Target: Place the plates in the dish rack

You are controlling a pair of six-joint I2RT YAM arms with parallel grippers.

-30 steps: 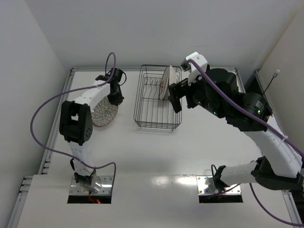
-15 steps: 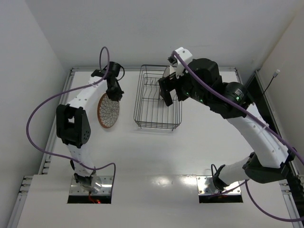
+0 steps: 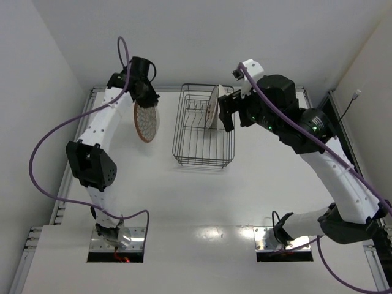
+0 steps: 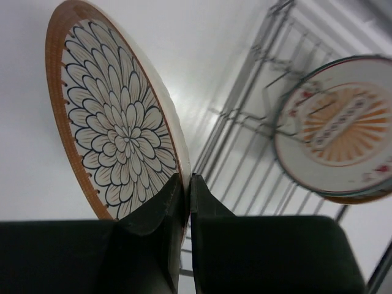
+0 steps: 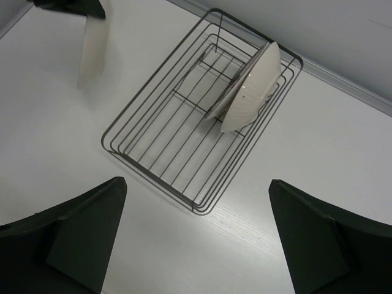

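Observation:
The black wire dish rack stands at the table's back middle. A white-rimmed plate with an orange sunburst centre stands on edge at its right end. My left gripper is shut on the rim of a brown-rimmed petal-pattern plate, holding it on edge in the air left of the rack. In the left wrist view the jaws pinch that plate, with the rack and sunburst plate beyond. My right gripper is open and empty above the rack. The other brown-rimmed plate stands in the rack behind the sunburst plate.
White walls close in the table at the back and both sides. A metal rail runs along the back edge. The right wrist view shows a racked plate's white underside and the held plate edge-on at the upper left.
My left gripper has lifted the petal plate off the table and turned it on edge, moving back and up. My right arm swung left over the rack, then back right.

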